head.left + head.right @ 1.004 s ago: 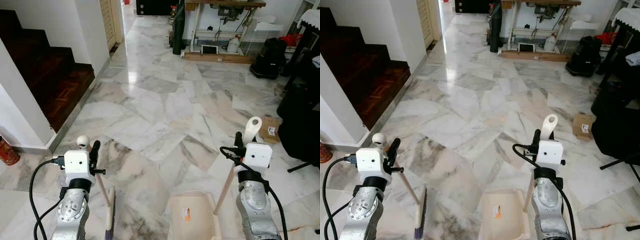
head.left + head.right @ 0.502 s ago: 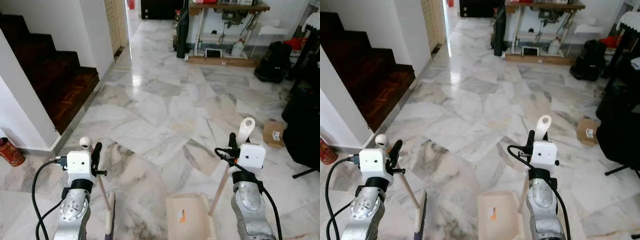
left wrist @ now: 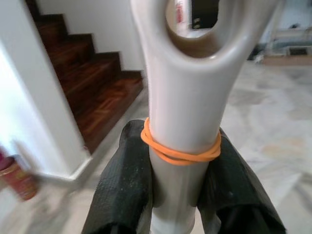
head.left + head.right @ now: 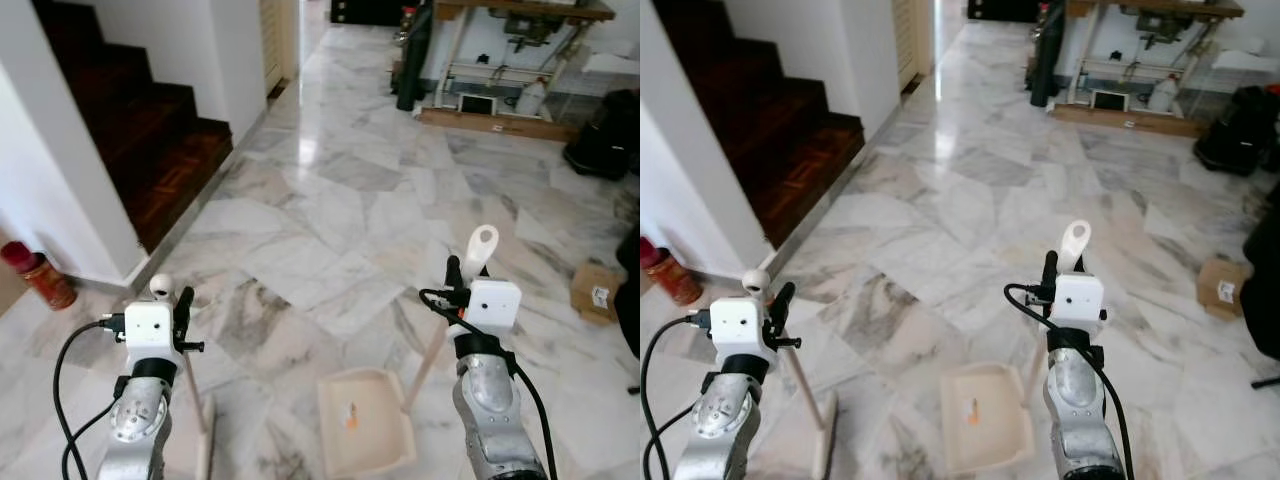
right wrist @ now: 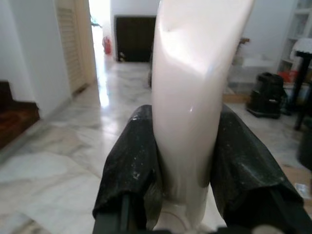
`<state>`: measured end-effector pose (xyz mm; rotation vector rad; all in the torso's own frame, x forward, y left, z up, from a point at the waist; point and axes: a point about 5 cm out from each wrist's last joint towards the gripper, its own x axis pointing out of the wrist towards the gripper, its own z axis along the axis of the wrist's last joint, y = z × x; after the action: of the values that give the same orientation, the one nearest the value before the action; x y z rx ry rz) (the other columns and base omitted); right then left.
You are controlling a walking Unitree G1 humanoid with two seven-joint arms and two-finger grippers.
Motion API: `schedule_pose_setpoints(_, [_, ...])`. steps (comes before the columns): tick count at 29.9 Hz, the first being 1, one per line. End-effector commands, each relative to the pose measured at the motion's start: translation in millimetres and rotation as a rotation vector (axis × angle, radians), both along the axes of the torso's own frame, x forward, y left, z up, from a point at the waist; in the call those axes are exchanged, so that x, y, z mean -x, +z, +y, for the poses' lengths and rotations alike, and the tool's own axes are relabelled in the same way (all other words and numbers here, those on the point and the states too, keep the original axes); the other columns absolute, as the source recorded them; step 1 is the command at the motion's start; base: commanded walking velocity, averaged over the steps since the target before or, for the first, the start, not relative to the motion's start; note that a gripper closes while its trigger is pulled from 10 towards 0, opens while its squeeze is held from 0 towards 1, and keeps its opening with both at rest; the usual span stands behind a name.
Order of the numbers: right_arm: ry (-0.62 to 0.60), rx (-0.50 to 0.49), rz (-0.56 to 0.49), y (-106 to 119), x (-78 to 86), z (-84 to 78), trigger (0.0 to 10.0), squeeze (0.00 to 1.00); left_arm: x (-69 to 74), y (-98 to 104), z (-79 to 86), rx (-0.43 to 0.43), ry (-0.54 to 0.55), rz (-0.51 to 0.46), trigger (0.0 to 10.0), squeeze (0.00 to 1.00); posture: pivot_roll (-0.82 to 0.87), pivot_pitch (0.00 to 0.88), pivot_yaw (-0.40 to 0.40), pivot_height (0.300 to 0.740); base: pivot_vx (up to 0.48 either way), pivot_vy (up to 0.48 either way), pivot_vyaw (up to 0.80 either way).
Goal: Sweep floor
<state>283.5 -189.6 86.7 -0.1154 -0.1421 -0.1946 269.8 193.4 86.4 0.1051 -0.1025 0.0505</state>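
My left gripper (image 4: 180,305) is shut on the cream broom handle (image 3: 183,122), which carries an orange rubber band (image 3: 180,153); the broom (image 4: 196,410) slants down to its head on the marble floor at the lower left. My right gripper (image 4: 455,275) is shut on the dustpan handle (image 5: 190,97), whose looped top (image 4: 481,245) rises above the wrist. The cream dustpan (image 4: 365,420) rests on the floor between my two arms, with a small orange mark inside it.
Dark wooden stairs (image 4: 150,130) and a white wall stand to the left, with a red canister (image 4: 38,275) at the wall's foot. A table with clutter (image 4: 520,60) lies far ahead, a black bag (image 4: 605,140) and a cardboard box (image 4: 595,290) to the right.
The whole view has shifted, so the camera has moved; stairs and canister now show more on the left. Both grippers keep their hold on broom and dustpan handles.
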Motion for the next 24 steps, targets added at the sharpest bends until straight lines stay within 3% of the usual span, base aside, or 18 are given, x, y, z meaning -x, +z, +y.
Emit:
schedule_pose_setpoints(1, [0.029, 0.014, -0.056, 13.3, -6.8, 7.7, 10.0, 0.00, -1.5, 9.8, 5.2, -0.006, 0.007, -0.052, 10.0, 0.00, 0.05, 0.000, 0.005, 0.740, 0.296, 0.000, 0.00])
schedule_pose_setpoints(24, [0.058, 0.019, -0.058, 15.7, -8.5, 12.6, 10.0, 0.00, -1.7, 11.0, 5.3, -0.003, 0.025, -0.054, 10.0, 0.00, 0.06, 0.000, -0.004, 0.740, 0.299, 0.000, 0.00])
